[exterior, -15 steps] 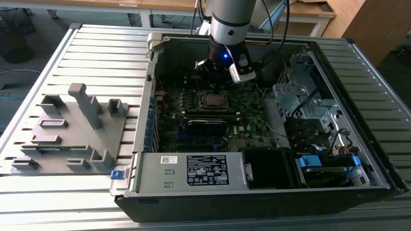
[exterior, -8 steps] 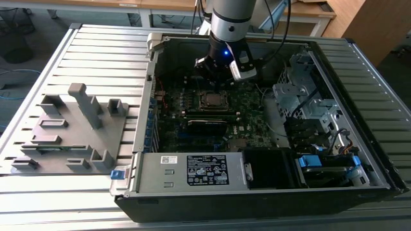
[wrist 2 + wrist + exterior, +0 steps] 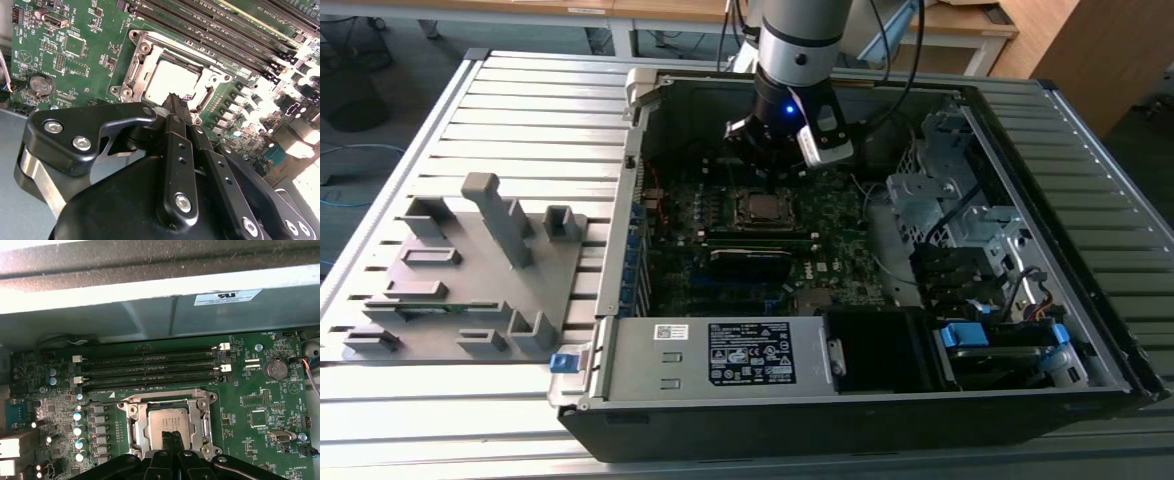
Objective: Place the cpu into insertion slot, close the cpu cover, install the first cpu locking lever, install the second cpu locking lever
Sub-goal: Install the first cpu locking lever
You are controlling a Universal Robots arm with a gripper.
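The cpu [image 3: 161, 421] lies flat in the insertion slot [image 3: 131, 434] on the green motherboard, its dull silver face up. It is also visible in the second wrist view [image 3: 170, 79] and the exterior view [image 3: 759, 207]. The cpu cover [image 3: 165, 399] lies down around it as a silvery frame. My gripper [image 3: 171, 439] hovers just above the socket's edge, fingers pressed together with nothing between them. Its tips [image 3: 173, 101] overlap one side of the chip. In the exterior view the gripper [image 3: 774, 172] hangs inside the case, just behind the socket.
Long black memory slots [image 3: 150, 371] run beside the socket. A coin battery [image 3: 275, 370] and capacitors [image 3: 80, 436] sit nearby. The case wall [image 3: 150, 315] rises close behind. A grey fixture block [image 3: 467, 270] stands at the exterior view's left and drive cages [image 3: 947, 200] at its right.
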